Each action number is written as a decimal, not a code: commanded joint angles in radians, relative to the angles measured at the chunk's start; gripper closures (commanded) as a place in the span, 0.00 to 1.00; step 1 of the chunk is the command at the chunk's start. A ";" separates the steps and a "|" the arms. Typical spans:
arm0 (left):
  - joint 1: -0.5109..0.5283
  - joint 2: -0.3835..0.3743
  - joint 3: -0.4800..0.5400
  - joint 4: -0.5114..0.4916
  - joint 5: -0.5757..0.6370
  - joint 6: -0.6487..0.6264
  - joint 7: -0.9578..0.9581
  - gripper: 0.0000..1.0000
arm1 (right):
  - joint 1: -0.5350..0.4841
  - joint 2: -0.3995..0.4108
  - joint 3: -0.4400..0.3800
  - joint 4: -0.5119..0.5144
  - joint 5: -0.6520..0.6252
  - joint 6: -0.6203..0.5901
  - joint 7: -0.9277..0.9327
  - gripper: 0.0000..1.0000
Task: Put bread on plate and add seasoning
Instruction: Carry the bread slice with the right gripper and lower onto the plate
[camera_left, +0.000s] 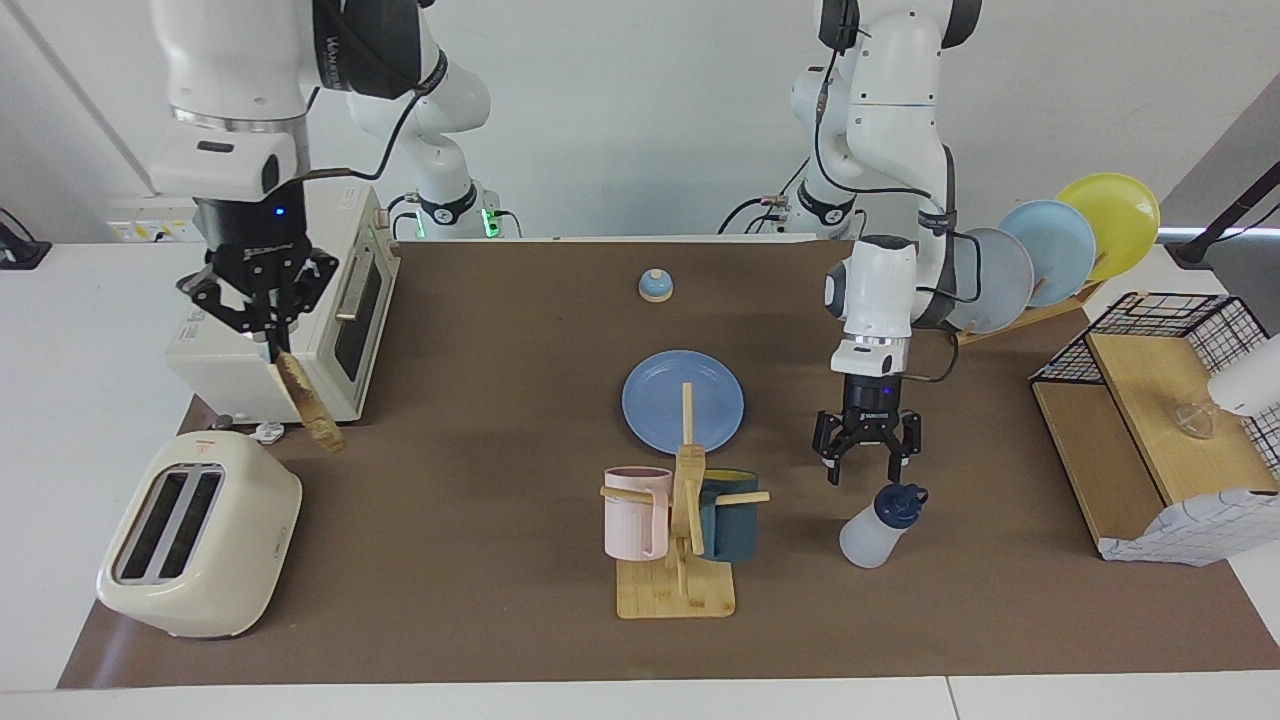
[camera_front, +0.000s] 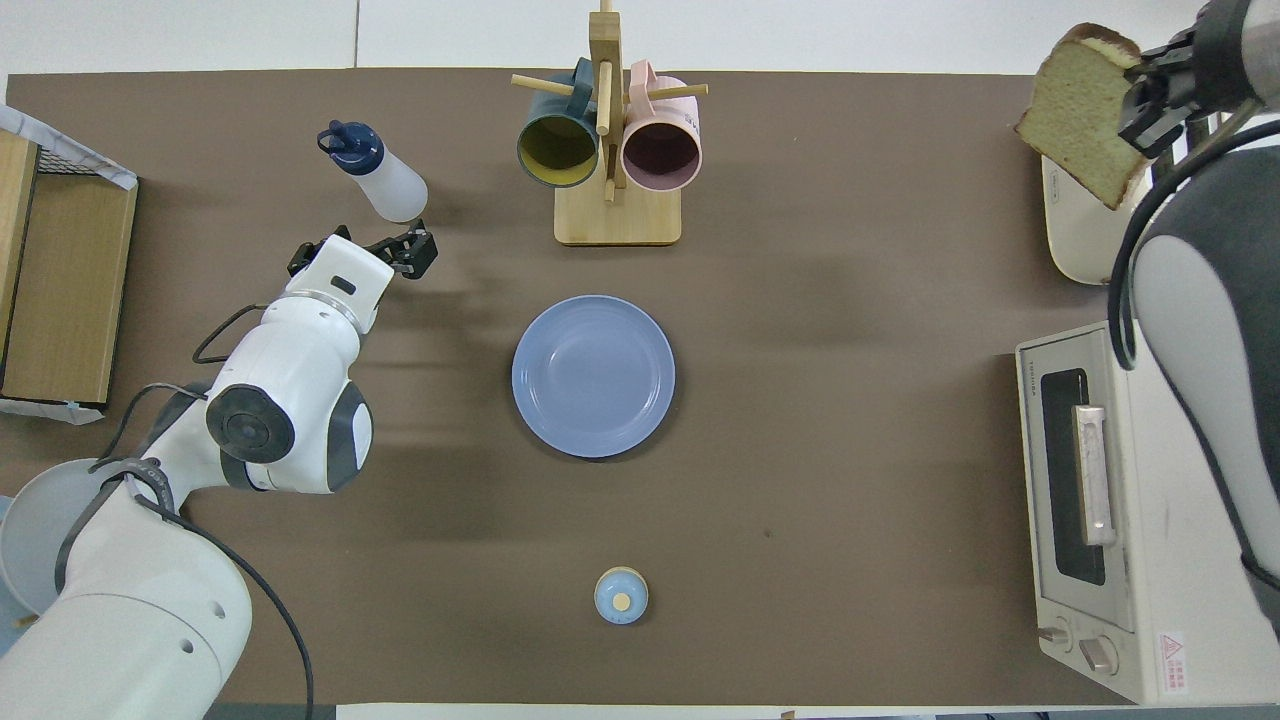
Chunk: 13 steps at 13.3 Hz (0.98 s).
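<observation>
right claw (camera_left: 268, 335) clenched on the toast slice (camera_left: 305, 405), hanging it in the air beside the toaster oven (camera_left: 330, 300); left claw (camera_left: 866, 463) spread wide just beside the squeeze bottle (camera_left: 878, 527); blue plate (camera_left: 683, 400) mid-bench.

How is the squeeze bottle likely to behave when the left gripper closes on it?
The squeeze bottle looks like thin translucent plastic, so it will probably give under the fingers. It stands tilted on a narrow base, so a sideways nudge may tip it. It seems light. The open left gripper hangs just beside it.
</observation>
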 joint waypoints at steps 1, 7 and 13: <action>-0.080 0.054 0.088 0.057 -0.041 0.024 -0.003 0.00 | 0.044 -0.042 0.014 -0.051 0.099 -0.027 0.175 1.00; -0.077 0.135 0.092 0.147 -0.050 0.025 -0.009 0.00 | 0.196 -0.148 0.019 -0.341 0.226 0.101 0.744 1.00; -0.051 0.176 0.091 0.189 -0.052 0.048 -0.020 0.00 | 0.344 -0.044 0.020 -0.417 0.270 0.365 1.162 1.00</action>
